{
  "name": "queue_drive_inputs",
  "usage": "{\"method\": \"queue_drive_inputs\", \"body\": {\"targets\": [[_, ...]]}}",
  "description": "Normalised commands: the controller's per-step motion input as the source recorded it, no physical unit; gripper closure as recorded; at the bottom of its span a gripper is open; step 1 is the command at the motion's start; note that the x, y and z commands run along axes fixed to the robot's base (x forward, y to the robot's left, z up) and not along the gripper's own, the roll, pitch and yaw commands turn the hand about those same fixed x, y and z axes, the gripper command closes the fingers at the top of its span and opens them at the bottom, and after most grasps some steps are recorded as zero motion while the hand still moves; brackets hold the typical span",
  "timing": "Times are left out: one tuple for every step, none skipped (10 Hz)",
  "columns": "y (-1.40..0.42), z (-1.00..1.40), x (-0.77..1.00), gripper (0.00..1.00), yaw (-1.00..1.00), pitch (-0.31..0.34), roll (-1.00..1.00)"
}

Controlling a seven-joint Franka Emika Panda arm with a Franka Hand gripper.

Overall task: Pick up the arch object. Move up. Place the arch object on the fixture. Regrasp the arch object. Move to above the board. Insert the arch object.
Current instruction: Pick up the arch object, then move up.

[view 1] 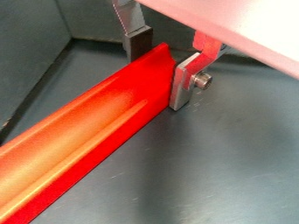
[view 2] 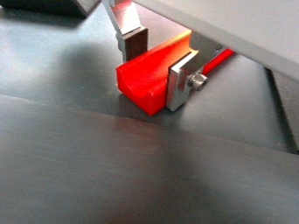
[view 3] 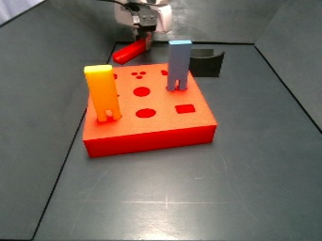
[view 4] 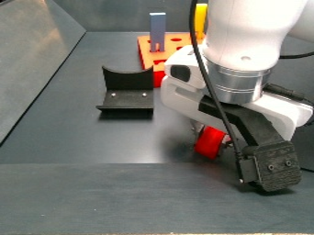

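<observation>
your board sits mid-floor with the yellow and blue-grey blocks standing in it. the fixture stands apart. the arch object lies flat on the floor; the gripper straddles one end, fingers against its sides. it looks rigid, smooth, light, so grip the flat sides. no writing is legible.

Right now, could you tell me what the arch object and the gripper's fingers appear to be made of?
The arch object, lying on the floor between the fingers of the gripper, looks like glossy red plastic: uniform colour, soft highlights along its edges. The fingers look like brushed metal, silver and matte, with a screw head showing; their dark pads may be rubber, though that is uncertain.
</observation>
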Motion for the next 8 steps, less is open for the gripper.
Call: {"method": "queue_drive_inputs", "body": {"targets": [[0.00,0.00,0.00,1.00,0.00,0.000,0.00],[0.00,0.00,0.00,1.00,0.00,0.000,0.00],[0.00,0.00,0.00,1.00,0.00,0.000,0.00],[0.00,0.83,0.00,1.00,0.00,0.000,0.00],[-0.03,0.80,-0.05,1.00,0.02,0.024,-0.01],[-0.03,0.74,-0.07,1.00,0.02,0.041,0.00],[-0.02,0.60,-0.04,1.00,0.01,0.072,0.02],[-0.01,0.52,-0.03,1.00,0.00,0.094,0.03]]}}
